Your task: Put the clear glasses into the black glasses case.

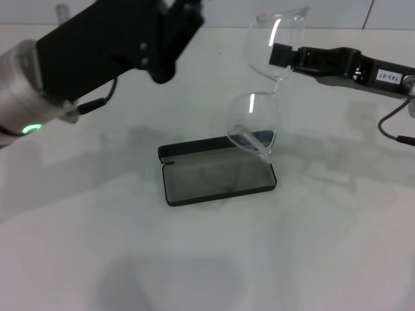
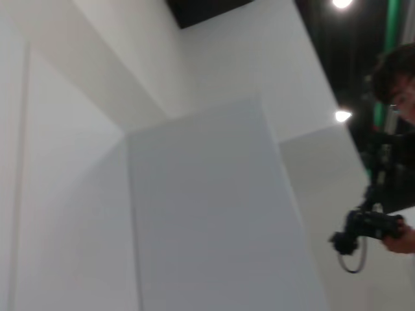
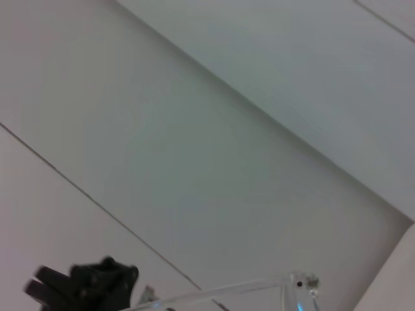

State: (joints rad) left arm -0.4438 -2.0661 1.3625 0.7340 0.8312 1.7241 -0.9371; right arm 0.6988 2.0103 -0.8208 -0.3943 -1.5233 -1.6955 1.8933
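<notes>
Hanging from my right pincer (image 1: 280, 55), clamped at their upper lens, the clear glasses (image 1: 262, 91) dangle over the open black glasses case (image 1: 217, 171); left pincer's (image 1: 170, 45) state I cannot tell

**Glasses above the open case**

The black glasses case (image 1: 217, 170) lies open mid-table (image 1: 337, 246). The clear glasses (image 1: 259, 97) hang on end over its right end — held by the right gripper (image 1: 280, 55), reaching in from the right. The left gripper (image 1: 170, 42) is raised behind-left, well apart.
</notes>
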